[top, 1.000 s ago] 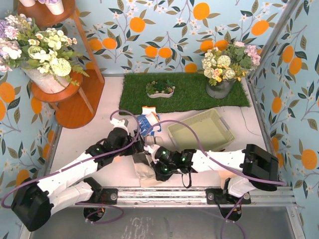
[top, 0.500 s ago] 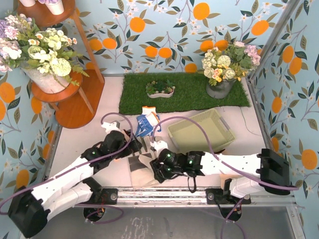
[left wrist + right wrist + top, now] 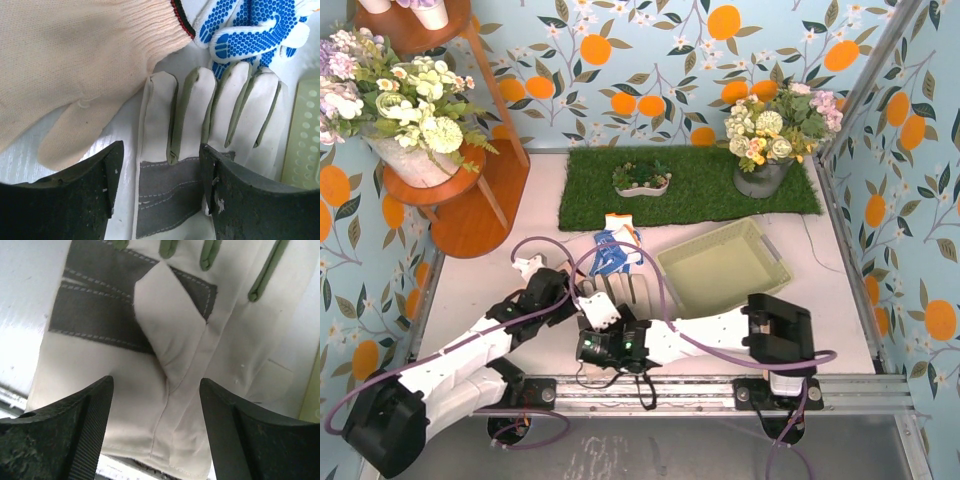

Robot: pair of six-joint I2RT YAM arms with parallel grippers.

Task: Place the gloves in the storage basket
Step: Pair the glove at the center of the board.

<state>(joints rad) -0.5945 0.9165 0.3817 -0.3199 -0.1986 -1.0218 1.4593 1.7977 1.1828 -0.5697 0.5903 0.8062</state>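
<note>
The left pincer [image 3: 161, 162] hangs with its jaws spread wide and nothing between them, over the fingers of the grey-and-cream work glove [image 3: 210, 115], and the right pincer [image 3: 156, 387] is likewise apart and empty above that same glove's palm and cuff. The work glove lies flat on the white desk [image 3: 820, 295], with a peach-tan glove [image 3: 75, 65] just beside it and the blue-and-white glove [image 3: 250, 35] at its fingertips. The pale green storage basket [image 3: 672, 272] stands just to the right, and all three gloves lie outside it.
</note>
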